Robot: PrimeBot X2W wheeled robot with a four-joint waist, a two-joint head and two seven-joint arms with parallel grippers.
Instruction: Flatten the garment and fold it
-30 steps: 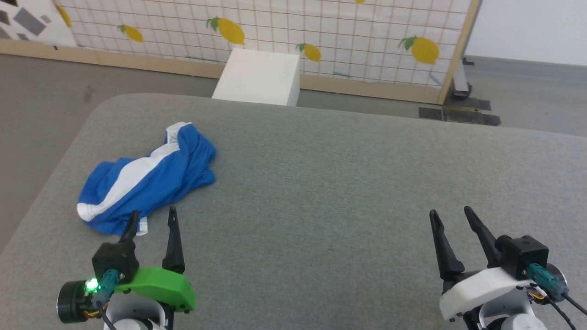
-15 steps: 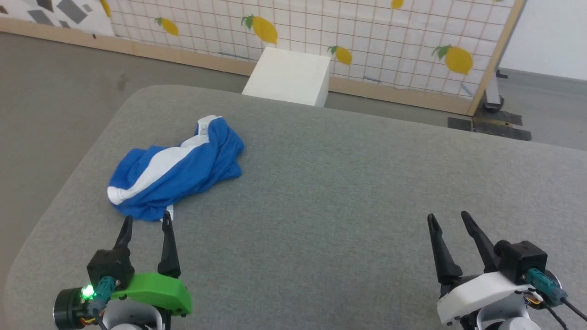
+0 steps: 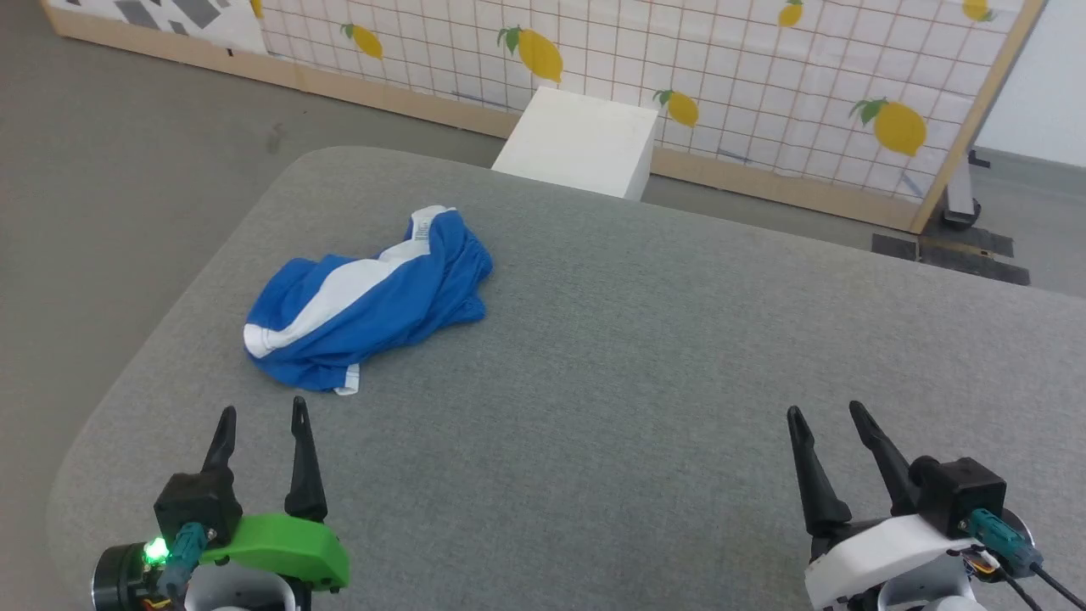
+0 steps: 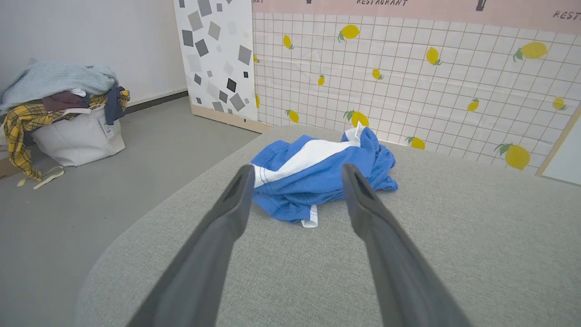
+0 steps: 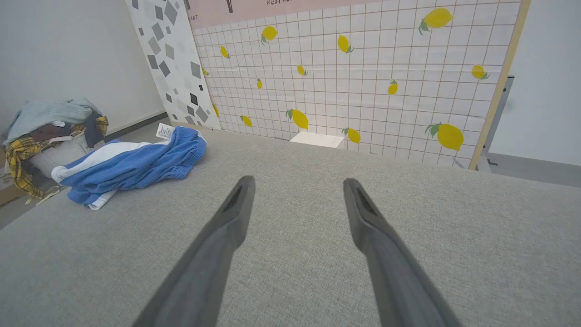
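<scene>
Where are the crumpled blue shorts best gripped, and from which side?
Likely the white-trimmed hem corner of the royal blue, white-striped fabric shorts: it pokes out flat on the near edge, facing the open left gripper, so come from the near side.

Light was bright, even and soft; the garment (image 3: 365, 297) cast only a faint shadow on the table (image 3: 645, 382). The head view was sharp. Both wrist views bowed at the edges, and their near fingers (image 4: 209, 254) were blurred.
</scene>
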